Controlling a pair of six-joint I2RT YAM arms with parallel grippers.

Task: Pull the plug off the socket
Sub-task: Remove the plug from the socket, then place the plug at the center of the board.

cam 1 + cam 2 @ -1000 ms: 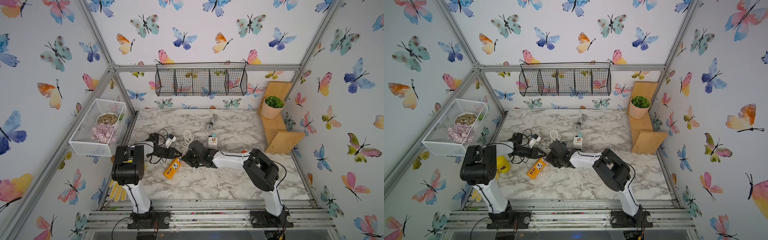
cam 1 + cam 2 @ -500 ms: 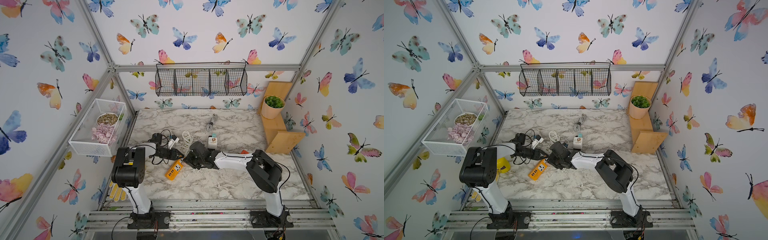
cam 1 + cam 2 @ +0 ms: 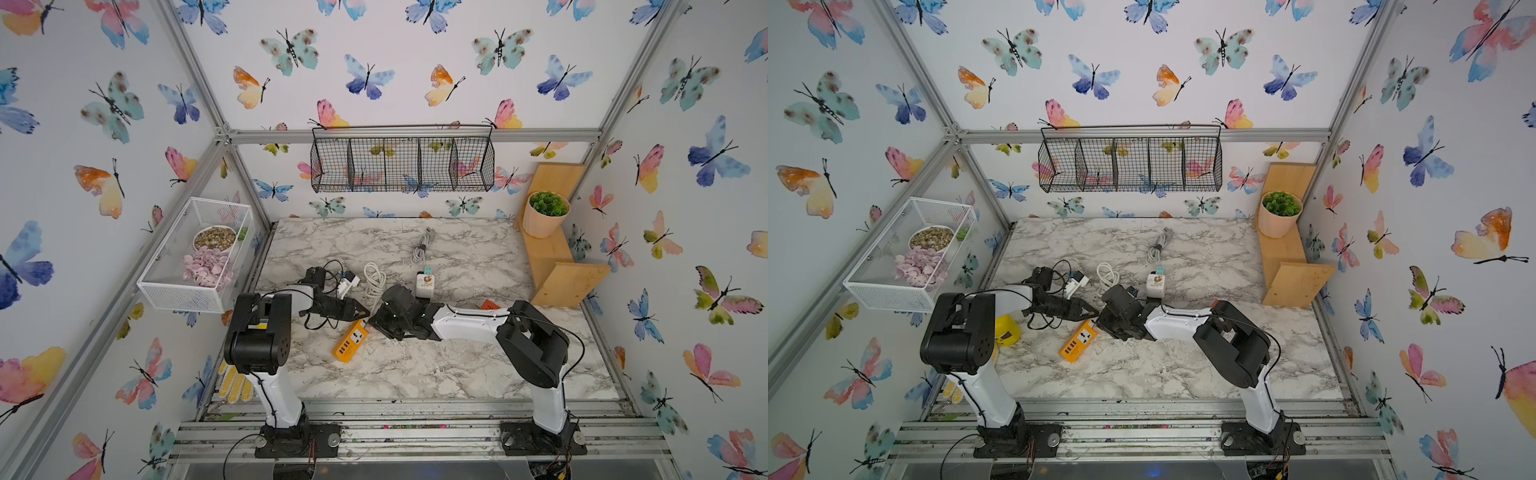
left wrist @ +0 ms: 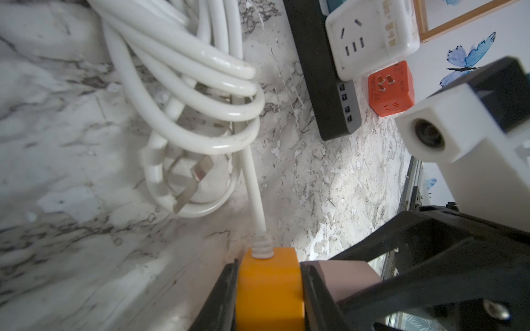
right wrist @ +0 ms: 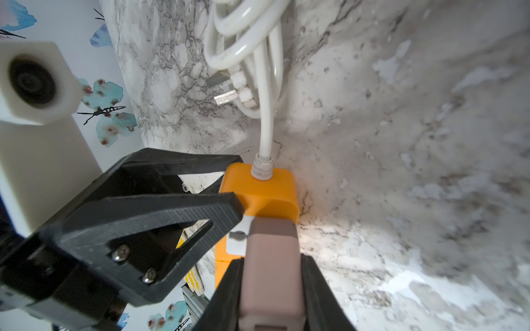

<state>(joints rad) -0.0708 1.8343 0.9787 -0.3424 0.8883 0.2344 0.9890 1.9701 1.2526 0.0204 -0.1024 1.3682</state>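
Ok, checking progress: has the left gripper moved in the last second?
Yes: the left gripper has edged away from the white mesh basket toward the orange power strip's cable end.

Left hand, right hand — orange socket too (slightly) — farther right.

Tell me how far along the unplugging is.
Done: both grips are set. The left pincer clamps the orange power strip at its cord end, and the right pincer clamps the pink plug. In hand: bracing for the pull. Remaining: the pull itself; the plug looks seated against the strip, with no prongs showing.
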